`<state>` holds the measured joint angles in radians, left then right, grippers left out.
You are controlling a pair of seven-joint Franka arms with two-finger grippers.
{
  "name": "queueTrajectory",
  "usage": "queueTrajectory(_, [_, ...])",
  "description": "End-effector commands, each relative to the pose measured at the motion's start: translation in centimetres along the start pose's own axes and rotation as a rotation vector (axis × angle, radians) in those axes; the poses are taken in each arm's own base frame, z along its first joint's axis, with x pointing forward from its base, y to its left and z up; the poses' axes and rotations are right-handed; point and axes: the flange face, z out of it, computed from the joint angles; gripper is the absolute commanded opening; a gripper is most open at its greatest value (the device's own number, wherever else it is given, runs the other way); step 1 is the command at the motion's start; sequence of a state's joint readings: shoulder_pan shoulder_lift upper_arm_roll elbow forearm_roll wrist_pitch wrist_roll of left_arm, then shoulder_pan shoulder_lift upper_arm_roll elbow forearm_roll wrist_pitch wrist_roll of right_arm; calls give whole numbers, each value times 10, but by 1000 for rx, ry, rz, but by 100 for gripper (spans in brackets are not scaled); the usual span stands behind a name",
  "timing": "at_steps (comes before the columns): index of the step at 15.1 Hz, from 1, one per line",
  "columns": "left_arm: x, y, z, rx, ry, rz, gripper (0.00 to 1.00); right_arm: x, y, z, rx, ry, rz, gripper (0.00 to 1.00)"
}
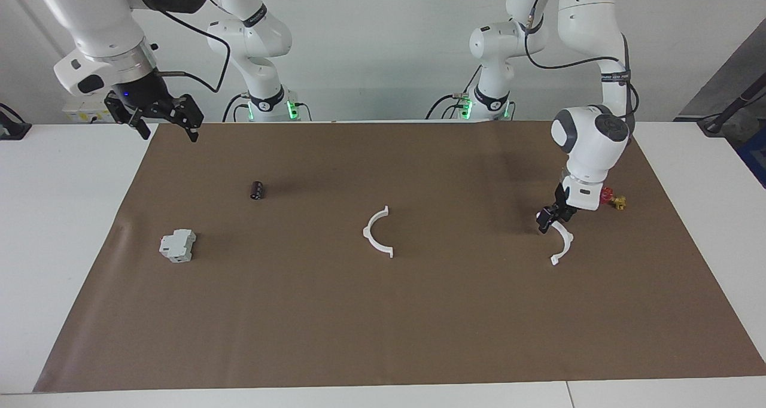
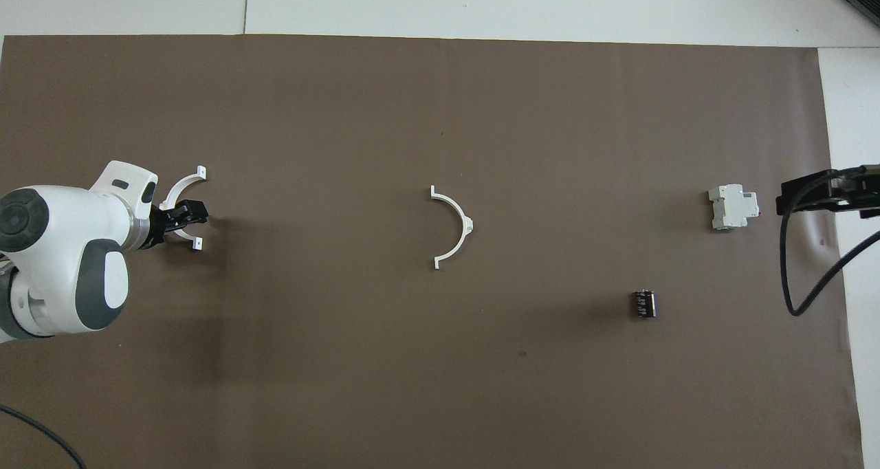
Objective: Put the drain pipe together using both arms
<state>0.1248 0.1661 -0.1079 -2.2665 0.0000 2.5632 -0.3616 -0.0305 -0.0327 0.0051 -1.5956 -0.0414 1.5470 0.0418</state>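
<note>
On the brown mat (image 1: 419, 312), right gripper (image 1: 160, 116) waits with jaws spread over the mat edge at its end. Left gripper (image 1: 553, 218) sits down on one half-ring (image 1: 562, 243) at its own end; can't tell if the jaws are pinching yet. Second half-ring (image 1: 376, 236) lies mid-mat. My read: light, thin, slightly springy plastic; grab mid-arc, not the tabs.

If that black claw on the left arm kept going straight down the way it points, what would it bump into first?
Most likely the white half-ring lying right under the left gripper; its tips already sit at the ring's arc. Whether they touch it yet I cannot tell. Below that is only the brown mat.
</note>
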Motion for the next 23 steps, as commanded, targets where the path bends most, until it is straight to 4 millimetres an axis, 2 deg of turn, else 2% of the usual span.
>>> queueTrajectory(1, [-2,1,2,-8,15,-20,67,1,0,0,4,-18,17,100])
queueTrajectory(3, [-3,3,2,-8,12,-10,29,3,-2,-1,7,-8,17,100])
queueTrajectory(4, [-4,5,3,-8,11,-4,14,3,-8,-1,18,-5,17,100])
queueTrajectory(5, [-4,5,3,-7,9,-1,6,2,-12,-1,24,-6,17,100])
queueTrajectory(6, [-6,5,4,-6,7,4,0,2,-12,-1,31,-9,19,100])
queueTrajectory(10, [-6,8,3,-7,7,19,0,-1,-8,6,35,-23,28,100])
queueTrajectory(11, [-7,18,1,-10,8,27,0,-1,-6,5,35,-21,24,100])
queueTrajectory(13, [-6,43,-10,-29,29,-77,0,-1,-6,5,35,-21,24,100])
queueTrajectory(14, [-12,72,-16,-44,34,-140,0,-1,-6,5,35,-23,24,100])
queueTrajectory(15, [-26,103,-18,-53,26,-185,0,-1,-7,5,35,-23,21,100])
queueTrajectory(17, [-48,145,-22,-60,13,-242,0,-1,-6,5,35,-23,22,100])
queueTrajectory(20, [-77,201,-38,-17,13,-292,0,-1,-6,5,35,-23,22,100])
queueTrajectory(23, [-105,267,-37,66,23,-427,0,-1,-6,5,35,-23,22,100])
